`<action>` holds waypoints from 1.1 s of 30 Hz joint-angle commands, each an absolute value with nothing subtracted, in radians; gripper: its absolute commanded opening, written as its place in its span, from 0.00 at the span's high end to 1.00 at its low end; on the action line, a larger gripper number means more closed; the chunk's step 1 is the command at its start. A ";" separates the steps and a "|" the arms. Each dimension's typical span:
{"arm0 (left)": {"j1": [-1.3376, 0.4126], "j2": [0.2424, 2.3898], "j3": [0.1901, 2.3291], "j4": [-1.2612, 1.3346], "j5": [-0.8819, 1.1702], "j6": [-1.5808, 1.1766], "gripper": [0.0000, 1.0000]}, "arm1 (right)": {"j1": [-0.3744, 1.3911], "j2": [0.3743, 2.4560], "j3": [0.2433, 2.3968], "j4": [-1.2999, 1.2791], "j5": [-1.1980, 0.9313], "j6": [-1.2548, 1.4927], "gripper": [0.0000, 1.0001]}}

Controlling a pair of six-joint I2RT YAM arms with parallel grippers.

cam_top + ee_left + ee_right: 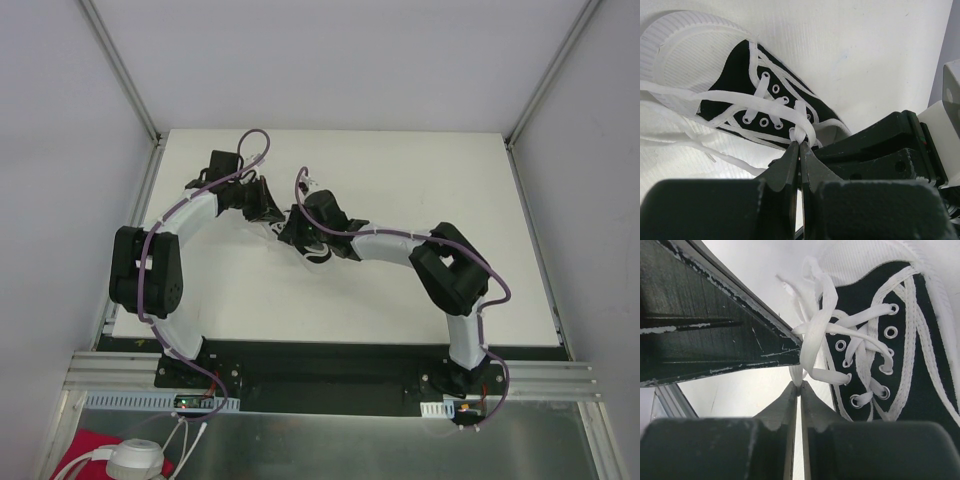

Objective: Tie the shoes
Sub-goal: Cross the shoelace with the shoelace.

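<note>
Over a white tabletop point(420, 180), I am pinching the thin white laces point(765, 97) of a small black canvas sneaker point(735, 70) with a white rubber sole and toe rim. The sneaker is lying between my two hands, about midway across and towards the far half. My left hand point(800, 146) is clamping a flat loop of lace just past the top eyelets, fingertips meeting. My right hand point(800, 386) is gripping another strand just below where the laces are crossing beside the eyelets, its fingers pressing almost together. Both hands are hovering right beside each other, with loose lace ends trailing across the tabletop by the toe
</note>
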State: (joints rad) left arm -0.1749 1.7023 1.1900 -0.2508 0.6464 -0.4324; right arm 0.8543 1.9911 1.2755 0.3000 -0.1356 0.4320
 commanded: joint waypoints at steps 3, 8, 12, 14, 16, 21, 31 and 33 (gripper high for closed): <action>-0.167 1.684 1.226 -0.265 0.644 -0.439 1.00 | 0.848 1.928 1.258 0.302 -0.130 0.399 0.99; -0.166 1.684 1.220 -0.265 0.646 -0.433 1.00 | 0.828 1.852 1.193 0.302 -0.167 0.365 0.99; -0.166 1.687 1.216 -0.264 0.652 -0.430 1.00 | 0.815 1.821 1.184 0.279 -0.198 0.347 0.99; -0.166 1.687 1.215 -0.265 0.652 -0.428 1.00 | 0.810 1.810 1.186 0.265 -0.204 0.345 0.99; -0.166 1.686 1.213 -0.265 0.652 -0.425 1.00 | 0.810 1.809 1.193 0.247 -0.216 0.331 0.99; -0.166 1.683 1.207 -0.265 0.653 -0.417 1.00 | 0.810 1.819 1.220 0.216 -0.253 0.321 0.78; -0.161 1.701 1.207 -0.265 0.693 -0.380 1.00 | 0.764 1.744 1.203 0.166 -0.221 0.265 0.65; -0.163 1.698 1.206 -0.265 0.690 -0.377 1.00 | 0.741 1.753 1.224 0.163 -0.227 0.271 0.65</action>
State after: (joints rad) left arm -0.1745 1.7023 1.1908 -0.2676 0.6563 -0.4072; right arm 0.7876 1.8038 1.1797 0.1661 -0.2287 0.2939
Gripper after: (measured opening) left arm 0.006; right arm 0.351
